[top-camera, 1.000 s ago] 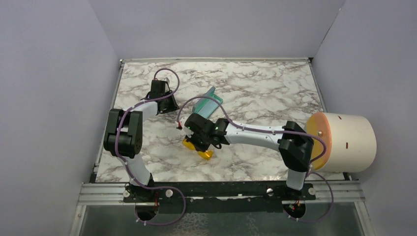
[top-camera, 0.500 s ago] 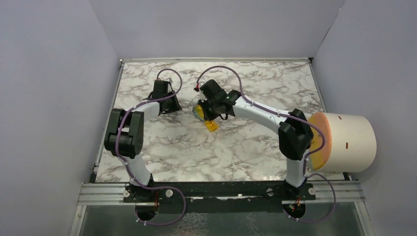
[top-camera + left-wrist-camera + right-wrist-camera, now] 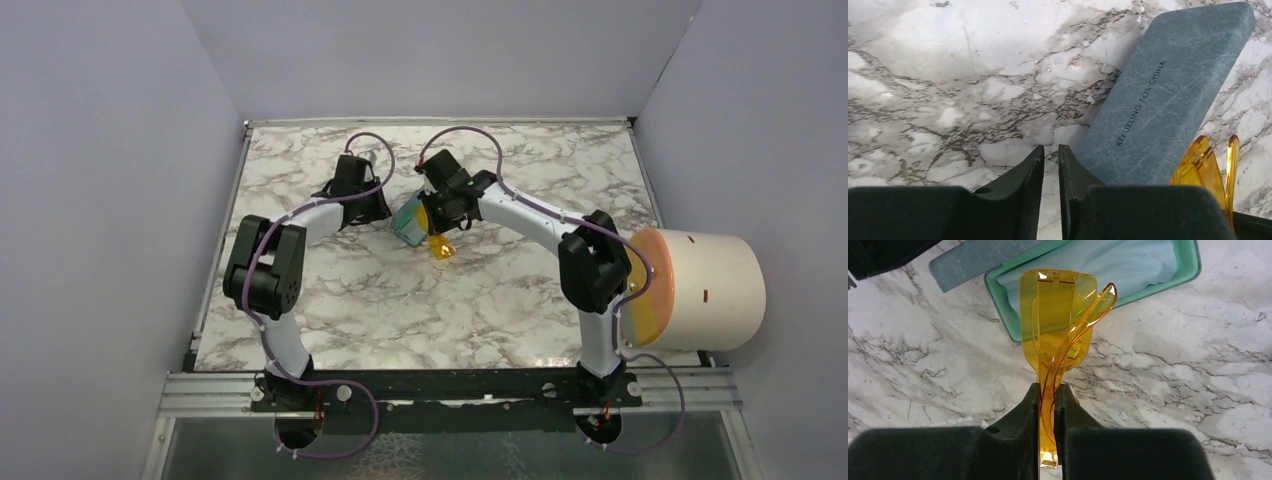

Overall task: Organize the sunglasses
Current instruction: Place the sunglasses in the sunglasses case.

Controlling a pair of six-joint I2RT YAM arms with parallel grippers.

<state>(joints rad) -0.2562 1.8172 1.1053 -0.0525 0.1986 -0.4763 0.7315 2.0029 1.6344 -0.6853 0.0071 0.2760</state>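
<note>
The right claw (image 3: 1048,395) is clamping the sunglasses (image 3: 1058,325) by their lower end, its two fingers pressing tight on the folded amber frame. The pair is standing up from the fingers, clear of the counter (image 3: 520,290). In the right wrist view, its upper part is overlapping the rim of the open case (image 3: 1009,320). One temple arm is curving out to the side.

The case is lying at the far middle of the counter, its teal inside facing up and a pale blue cloth (image 3: 1108,262) lying within it. From above, the sunglasses are showing just to the near right of the case, under the right wrist.

The left claw (image 3: 1050,160) is hovering low beside the case's blue-grey lid (image 3: 1163,100), on its left. Its fingers are drawn almost together, with only a thin slit between them, and nothing is sitting in that slit. The left wrist view is also catching an edge of the amber frame at its lower right.
</note>
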